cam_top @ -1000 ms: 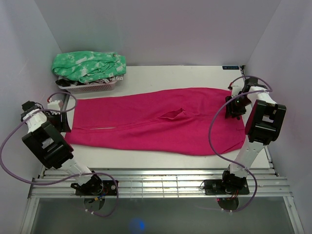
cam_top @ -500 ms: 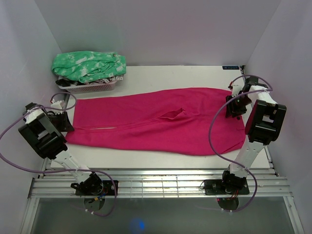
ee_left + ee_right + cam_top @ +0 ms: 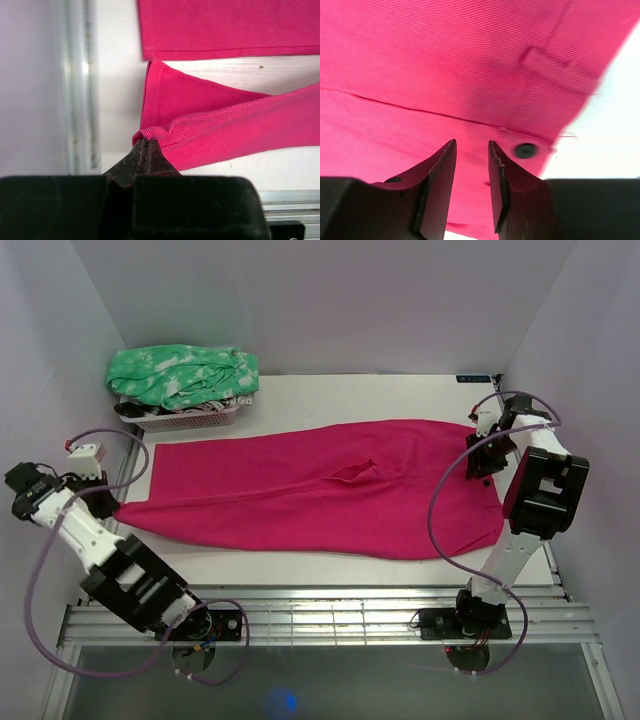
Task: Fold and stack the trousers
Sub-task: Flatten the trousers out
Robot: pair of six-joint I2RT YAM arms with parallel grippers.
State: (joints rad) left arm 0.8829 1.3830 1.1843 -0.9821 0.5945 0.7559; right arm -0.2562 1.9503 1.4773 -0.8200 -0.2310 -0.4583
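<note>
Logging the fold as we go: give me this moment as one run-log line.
left gripper: shut on trousers leg hem | right gripper: open, above waist button | trousers: spread out, unfolded

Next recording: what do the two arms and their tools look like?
The left arm and right arm match: white tube links between boxy black joint housings. Purple cables loop loosely along each. The left tool and right tool each have two dark, tapering, pointed fingers on a black block. No markings are readable on them.
</note>
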